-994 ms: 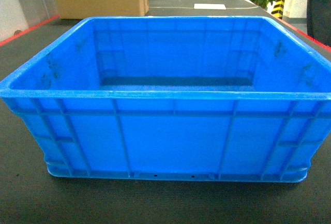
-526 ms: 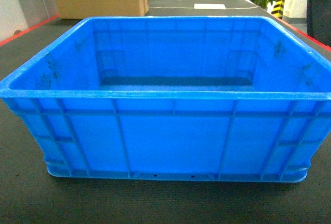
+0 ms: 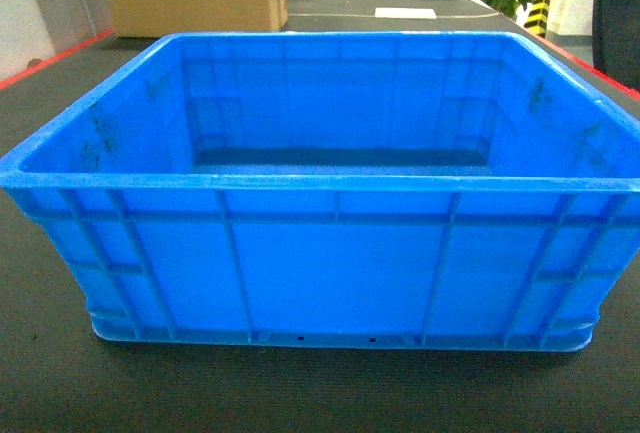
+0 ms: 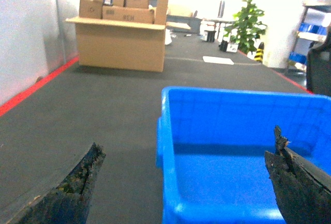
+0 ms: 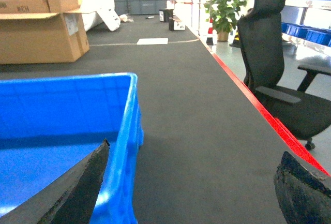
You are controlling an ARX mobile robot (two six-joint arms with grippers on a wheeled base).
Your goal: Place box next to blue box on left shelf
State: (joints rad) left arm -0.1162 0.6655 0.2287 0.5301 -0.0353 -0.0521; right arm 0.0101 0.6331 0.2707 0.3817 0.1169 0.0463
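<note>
The box is seen on the dark floor; left gripper and right gripper jaws are spread wide, each straddling a side wall.

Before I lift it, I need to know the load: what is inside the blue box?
The box looks empty: only its bare blue floor and ribbed inner walls show. The strip of floor just behind the near wall is hidden in the head view.

Left claw spread wide, one worn dark finger at the lower left of its wrist view and the other at the lower right. Right claw likewise agape, fingers far apart at the bottom corners of its own view. Neither arm seen from the head camera.
</note>
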